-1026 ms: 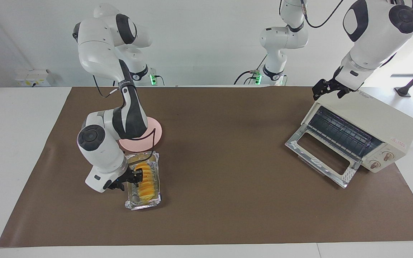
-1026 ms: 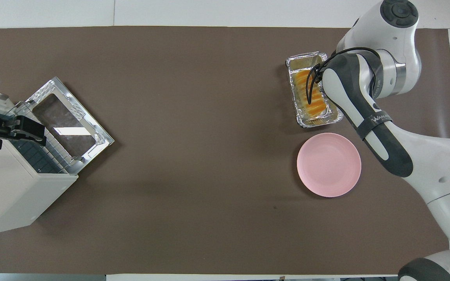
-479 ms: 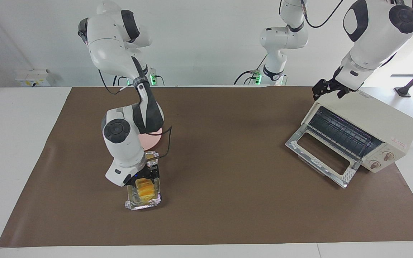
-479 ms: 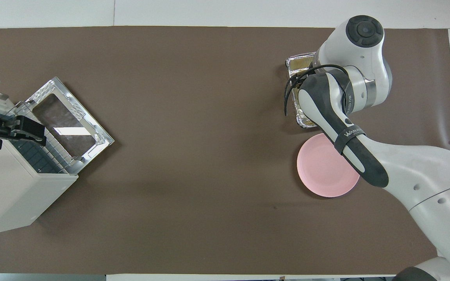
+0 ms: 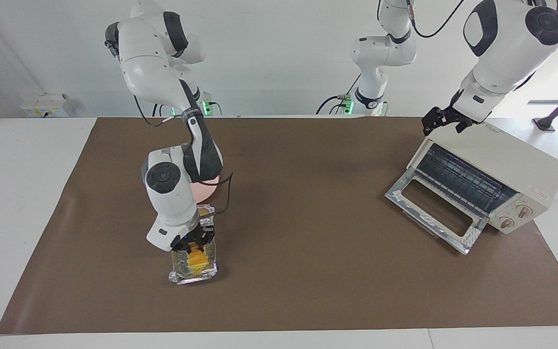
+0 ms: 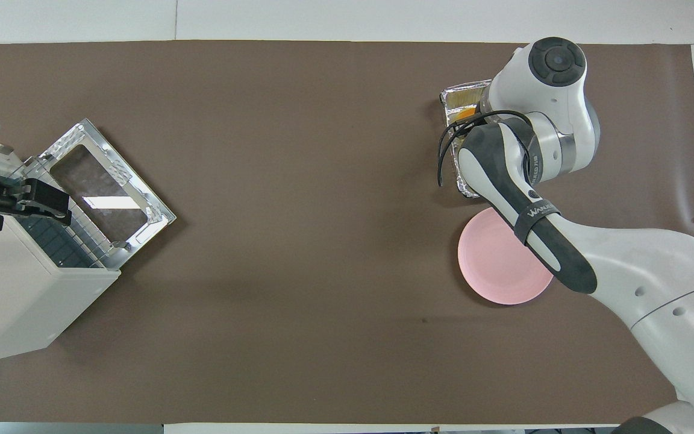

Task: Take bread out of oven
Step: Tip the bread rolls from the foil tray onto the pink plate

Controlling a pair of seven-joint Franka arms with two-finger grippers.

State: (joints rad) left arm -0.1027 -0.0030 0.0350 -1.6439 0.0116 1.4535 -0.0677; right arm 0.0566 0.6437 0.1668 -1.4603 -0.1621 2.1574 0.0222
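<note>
The right gripper [image 5: 194, 241] has swung round over the foil tray [image 5: 194, 276] and pinched its fingers onto the bread [image 5: 194, 259], which is already out of the oven [image 5: 497, 177], while the left gripper [image 5: 446, 118] waits wide open above the oven, so a lift to the pink plate [image 6: 497, 271] looks next.

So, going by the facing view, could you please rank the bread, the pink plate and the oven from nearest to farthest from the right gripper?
1. Bread: directly under the right gripper, in the foil tray.
2. Plate: beside the tray, nearer the robots, mostly hidden by the arm.
3. Oven: at the left arm's end of the table, door down.
</note>
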